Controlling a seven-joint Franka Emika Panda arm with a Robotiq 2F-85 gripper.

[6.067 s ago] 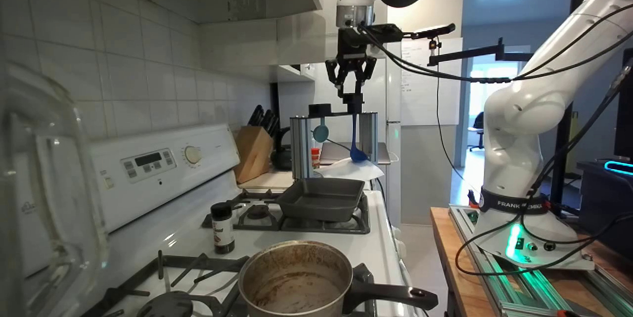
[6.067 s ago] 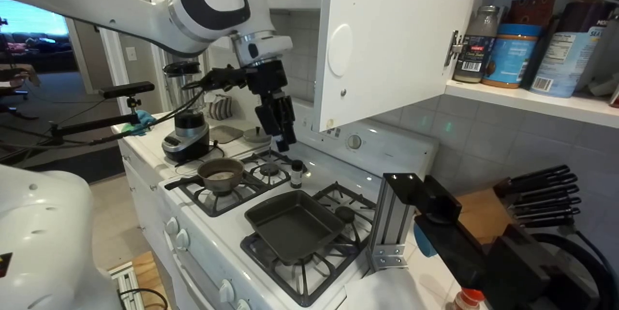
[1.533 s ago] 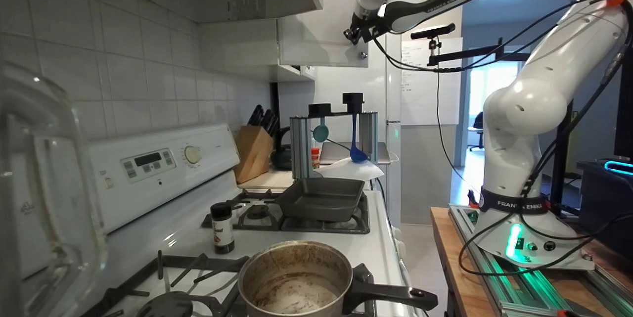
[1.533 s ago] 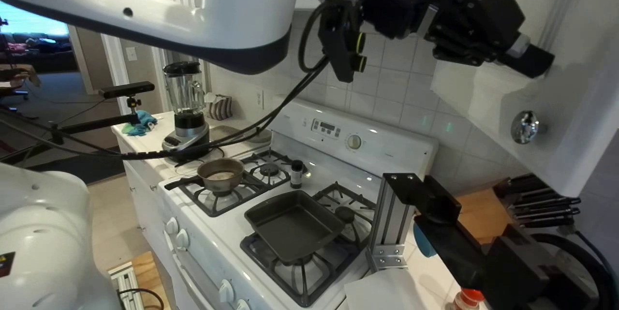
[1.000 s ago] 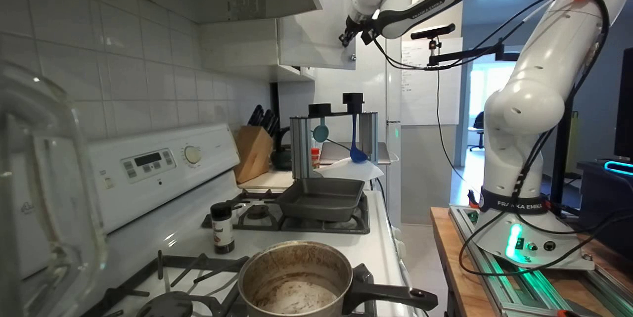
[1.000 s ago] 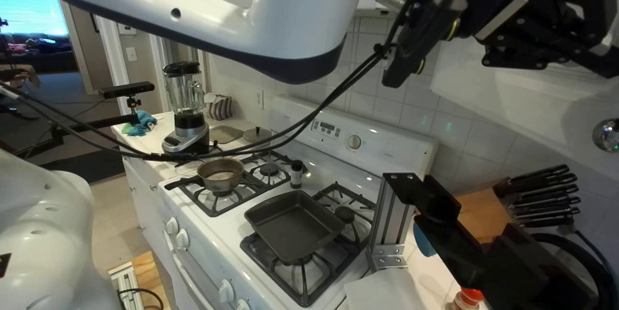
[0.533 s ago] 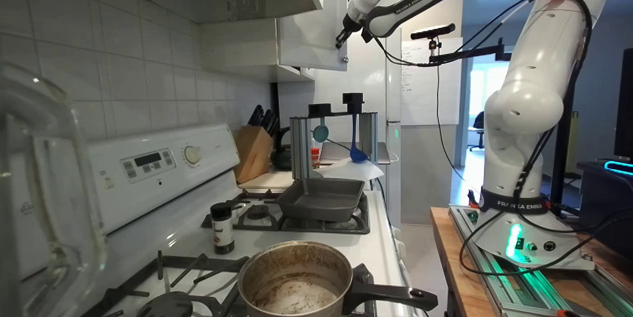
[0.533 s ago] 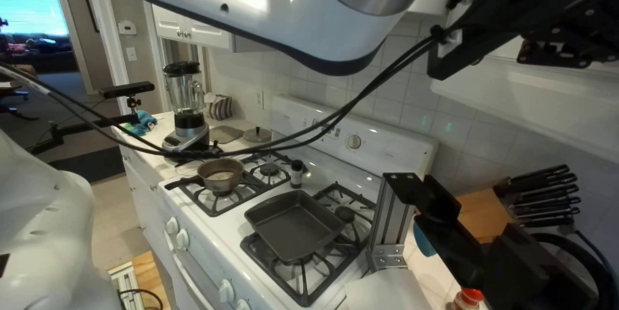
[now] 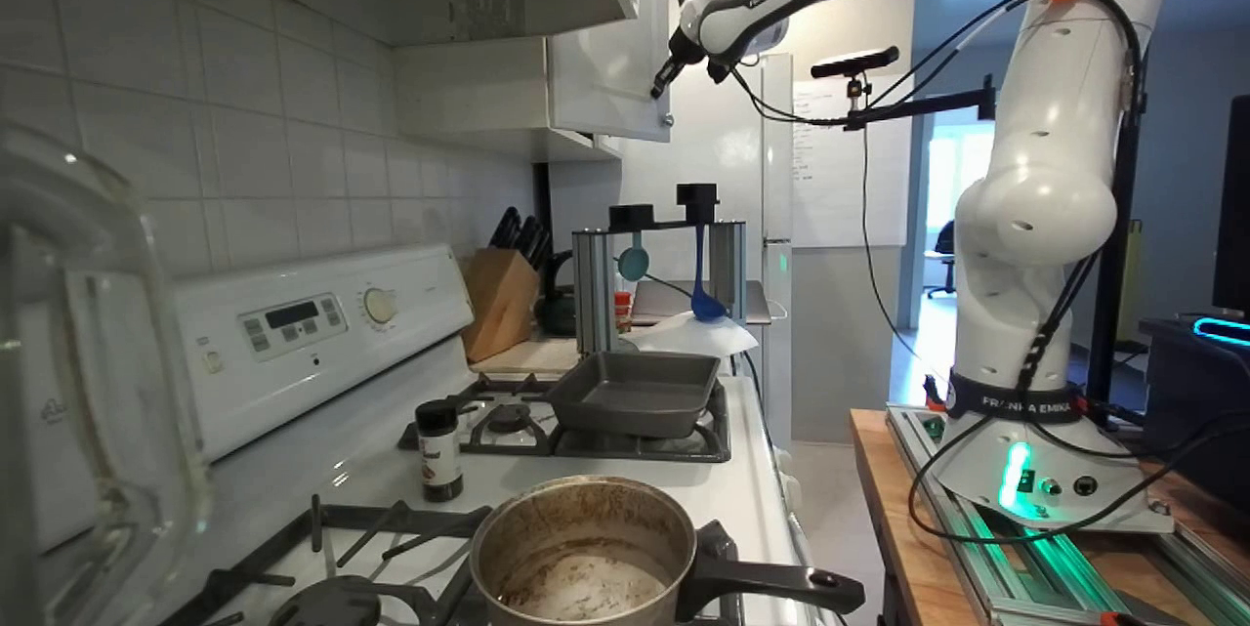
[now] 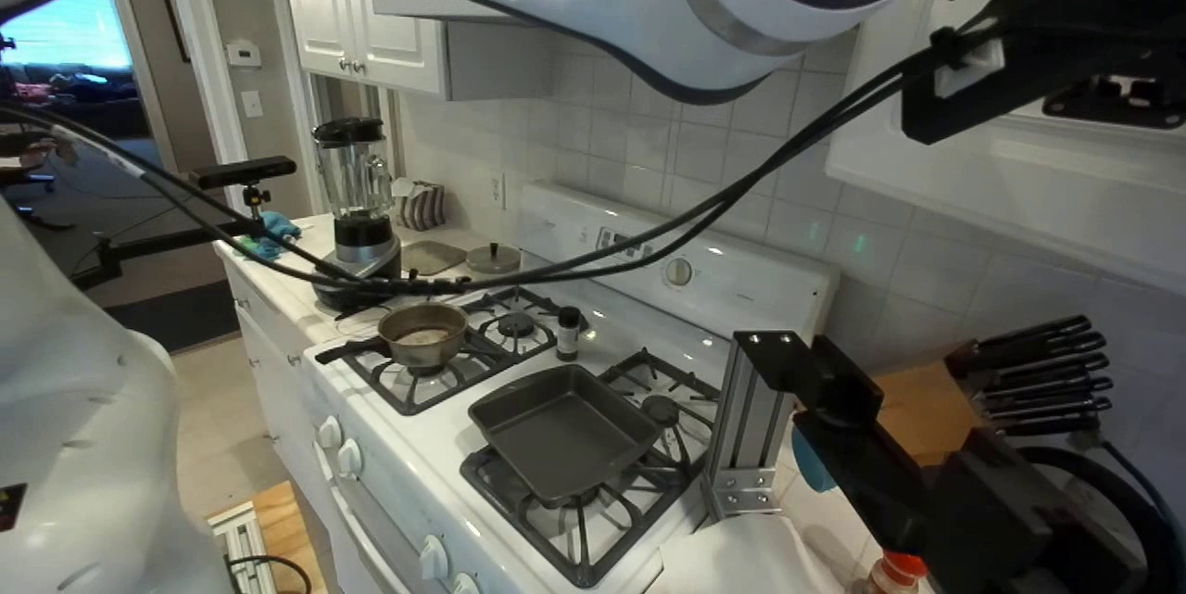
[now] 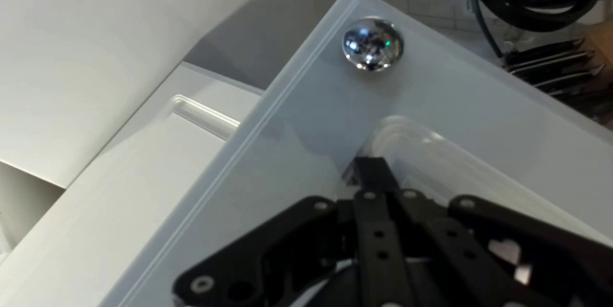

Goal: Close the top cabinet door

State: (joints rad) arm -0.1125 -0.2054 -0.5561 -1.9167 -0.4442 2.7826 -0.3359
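The top cabinet door (image 9: 615, 69), a white panel, stands ajar on the wall cabinet. Its round metal knob (image 11: 372, 43) sits near the corner in the wrist view. My gripper (image 11: 376, 168) is shut with nothing between its fingers, its tips at the outer face of the door beside the raised panel edge. In an exterior view the gripper (image 9: 656, 93) reaches the door just above the knob, tilted downward. Elsewhere the door (image 10: 1010, 158) shows only partly at the right, its knob side out of view and the fingertips cut off or hidden.
A neighbouring white panel (image 11: 158, 153) lies beyond the door's edge. The range hood (image 9: 498, 6) juts out beside the cabinet. Below stand a knife block (image 9: 501, 304), a rack post (image 9: 594, 289), a baking pan (image 9: 635, 392) and a saucepan (image 9: 586, 558). Cables (image 10: 593, 265) hang from the arm.
The door has swung inward toward the cabinet, with my gripper following at its face. Six seconds ago it stood wide, showing jars inside, and the gripper was away from it.
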